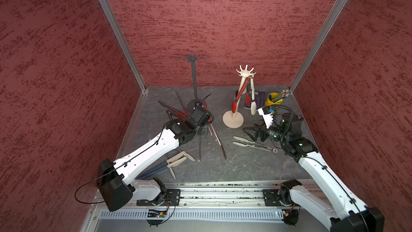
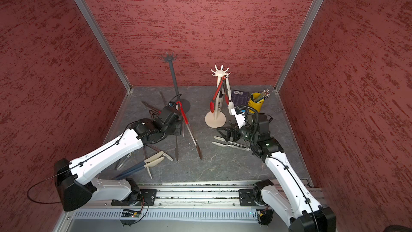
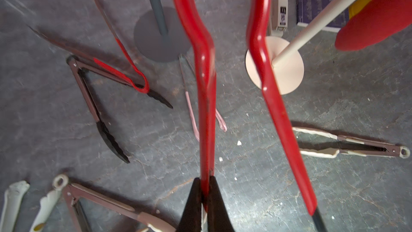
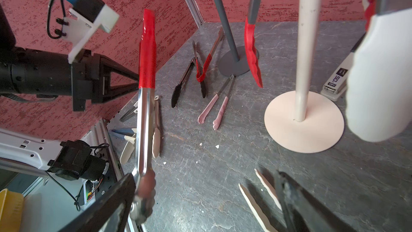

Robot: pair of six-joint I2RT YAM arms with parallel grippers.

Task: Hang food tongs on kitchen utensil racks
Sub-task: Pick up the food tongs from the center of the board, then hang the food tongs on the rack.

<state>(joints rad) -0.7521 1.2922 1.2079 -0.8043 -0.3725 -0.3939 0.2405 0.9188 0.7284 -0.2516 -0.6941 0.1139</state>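
Left jaws: clamped on one red arm of the red-handled tongs, where the sleeve meets bare metal; in the left wrist view I see the second arm splayed free.
Right jaws: apart, holding nothing.
Tongs' place: lifted off the worktop, in front of the dark grey rack, well below its crown of hooks.
Long axis: close to upright; red end up, metal tips down.
Key relation: in the right wrist view the metal tips hang just beside one finger of the right jaws; I cannot tell if they touch.
Nearer arm: the left; it has the grip.
Next move, my judgement: raise the red end to a bare hook on the dark grey rack; the right jaws could steady the tips.
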